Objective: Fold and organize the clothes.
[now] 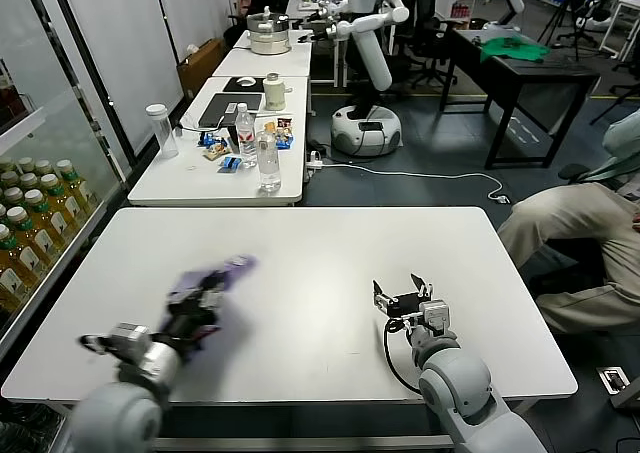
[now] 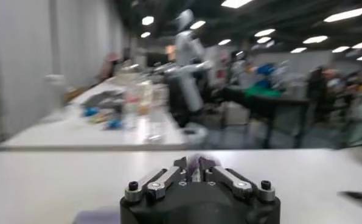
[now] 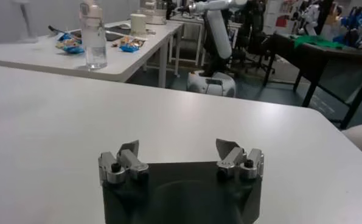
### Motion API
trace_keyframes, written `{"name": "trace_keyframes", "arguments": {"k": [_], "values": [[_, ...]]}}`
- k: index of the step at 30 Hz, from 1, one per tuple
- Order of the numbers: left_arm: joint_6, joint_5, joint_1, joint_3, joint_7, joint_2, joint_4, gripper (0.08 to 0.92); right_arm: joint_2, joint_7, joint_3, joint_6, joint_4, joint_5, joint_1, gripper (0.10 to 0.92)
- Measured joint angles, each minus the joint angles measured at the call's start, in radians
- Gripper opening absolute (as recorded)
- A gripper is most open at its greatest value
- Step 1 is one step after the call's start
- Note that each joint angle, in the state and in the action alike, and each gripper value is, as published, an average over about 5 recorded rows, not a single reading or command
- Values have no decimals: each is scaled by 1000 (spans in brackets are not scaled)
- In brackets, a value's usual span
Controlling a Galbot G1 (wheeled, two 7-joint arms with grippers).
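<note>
Nearest the robot, the left gripper (image 1: 205,298) is clenched on a folded lavender T-shirt (image 1: 225,273), carried blurred just above the white table (image 1: 320,243), while the right gripper (image 1: 403,295) hovers released and empty to the right. Beyond stands a side table with water bottles (image 1: 268,158); judging by the compact cloth, folding seems done, with only placing left

No text, brand, number or sign can be read anywhere. Labels are seen on the bottled drinks (image 1: 28,223) shelved at nine o'clock, but their print is not legible. The snack packets (image 1: 222,153) on the far table at eleven o'clock are likewise too small to be read.
</note>
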Motion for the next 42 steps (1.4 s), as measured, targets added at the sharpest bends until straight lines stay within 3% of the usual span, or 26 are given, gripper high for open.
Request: {"name": "trace_keyframes", "arguments": {"k": [7,17,20,32,35,42], "values": [[-73,81,-11,70,0,-15,-57,465,1,-10,-3,0,-7,-1,12,823],[-165,112,26,-122,-24,58,2,755,40,-11,-87,-2,-14,44,43,823],[-181,121,30,-152,-25,62,21,808,50,1,-146,-3,-1,87,40,823],[-229,160,44,-204,-26,61,70,823,54,121,-296,-3,36,280,14,814],[-237,166,46,-206,-26,56,77,823,64,159,-307,-2,30,319,18,769],[-258,174,55,-221,-27,56,98,823,92,227,-329,0,-10,398,24,571]]}}
